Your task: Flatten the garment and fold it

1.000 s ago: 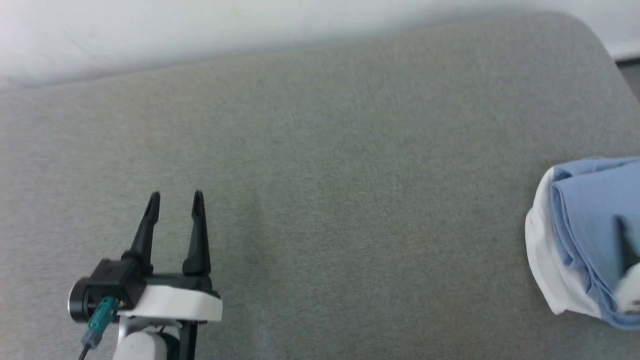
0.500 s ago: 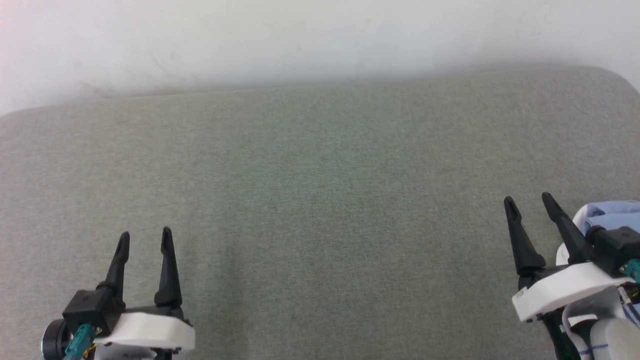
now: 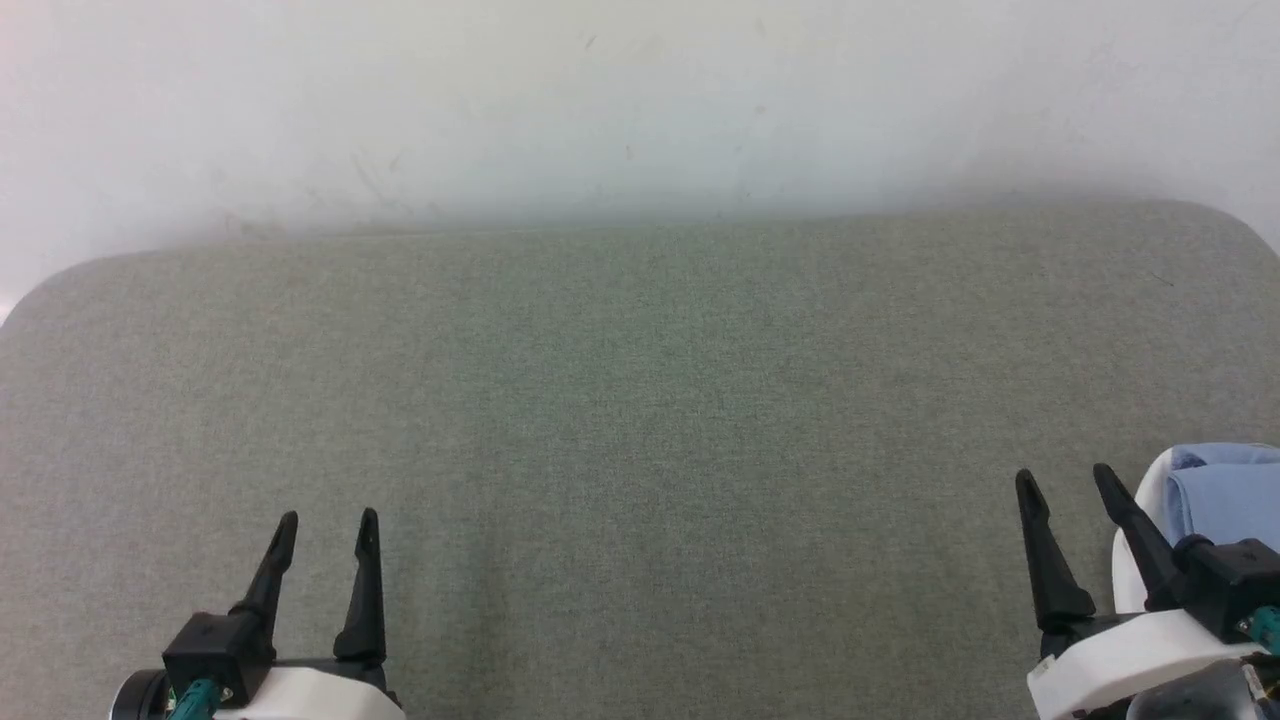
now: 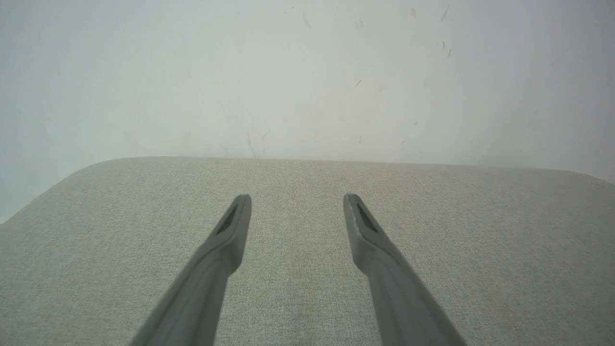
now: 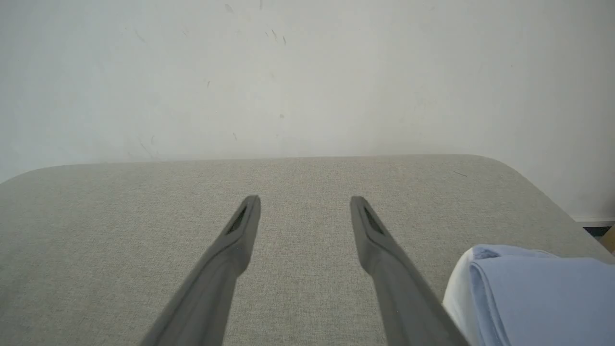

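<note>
The light-blue garment (image 3: 1228, 497) lies folded at the right edge of the grey table (image 3: 640, 400), on top of a white cloth (image 3: 1150, 485). In the right wrist view the garment (image 5: 547, 298) sits at the lower right, just beside the right finger. My right gripper (image 3: 1065, 478) is open and empty, immediately left of the garment. My left gripper (image 3: 327, 521) is open and empty at the table's lower left, far from the garment. The left wrist view has the left gripper (image 4: 297, 198) over bare fabric.
A white wall (image 3: 640, 100) rises behind the table's far edge. The table's rounded far corners appear at the left (image 3: 60, 280) and right (image 3: 1230, 215). A dark strip of floor (image 5: 598, 229) is past the right corner.
The camera has turned and tilted, so the whole picture shifted: the wall grew, the right gripper came into view, and the garment slid toward the lower right. Both grippers stayed open.
</note>
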Available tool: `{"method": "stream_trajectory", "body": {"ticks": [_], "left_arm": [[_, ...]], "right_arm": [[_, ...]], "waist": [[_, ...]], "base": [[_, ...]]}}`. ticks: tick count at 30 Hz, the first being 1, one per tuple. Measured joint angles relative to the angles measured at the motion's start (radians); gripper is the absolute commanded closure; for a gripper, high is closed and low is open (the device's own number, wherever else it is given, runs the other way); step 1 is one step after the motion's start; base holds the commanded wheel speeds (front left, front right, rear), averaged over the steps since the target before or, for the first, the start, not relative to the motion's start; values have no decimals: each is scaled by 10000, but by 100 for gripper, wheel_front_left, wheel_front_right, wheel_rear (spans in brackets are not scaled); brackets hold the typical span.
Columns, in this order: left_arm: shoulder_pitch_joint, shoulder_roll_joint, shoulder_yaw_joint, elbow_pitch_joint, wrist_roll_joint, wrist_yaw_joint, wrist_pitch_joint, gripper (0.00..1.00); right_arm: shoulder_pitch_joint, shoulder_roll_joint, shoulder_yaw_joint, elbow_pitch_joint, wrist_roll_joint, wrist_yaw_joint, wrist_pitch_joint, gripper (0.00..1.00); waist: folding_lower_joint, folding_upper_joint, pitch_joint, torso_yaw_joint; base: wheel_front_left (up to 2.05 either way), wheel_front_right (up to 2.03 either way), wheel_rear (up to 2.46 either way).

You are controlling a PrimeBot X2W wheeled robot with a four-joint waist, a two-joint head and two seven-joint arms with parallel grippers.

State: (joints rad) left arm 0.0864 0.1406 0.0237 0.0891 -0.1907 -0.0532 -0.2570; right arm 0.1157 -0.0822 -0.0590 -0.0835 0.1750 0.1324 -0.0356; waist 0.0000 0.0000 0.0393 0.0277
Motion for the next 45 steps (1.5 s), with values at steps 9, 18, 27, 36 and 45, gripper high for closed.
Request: {"method": "stream_trajectory", "body": {"ticks": [9, 18, 27, 36, 45], "left_arm": [[-7, 35, -117, 142, -17, -151, 15, 100], [-12, -4, -117, 115, 63, -150, 169, 100], [-31, -73, -123, 46, 167, -105, 370, 100], [-59, -119, -130, -21, 274, -73, 545, 100], [-70, -198, -140, -88, 405, -58, 721, 100]], "right_arm": [[92, 90, 35, -25, -71, 0, -2, 100], [80, 92, 44, 10, -96, 0, -2, 100], [66, 94, 79, 59, -198, 0, 13, 100], [-58, 105, 123, 123, -347, 0, 84, 100], [-95, 119, 176, 190, -462, 0, 86, 100]], "waist": [[1, 0, -29, 15], [1, 0, -55, -5], [1, 0, -81, -26], [1, 0, -107, -47], [1, 0, -132, -68]], "base": [[0, 0, 0], [0, 0, 0], [0, 0, 0], [0, 0, 0], [0, 0, 0]]}}
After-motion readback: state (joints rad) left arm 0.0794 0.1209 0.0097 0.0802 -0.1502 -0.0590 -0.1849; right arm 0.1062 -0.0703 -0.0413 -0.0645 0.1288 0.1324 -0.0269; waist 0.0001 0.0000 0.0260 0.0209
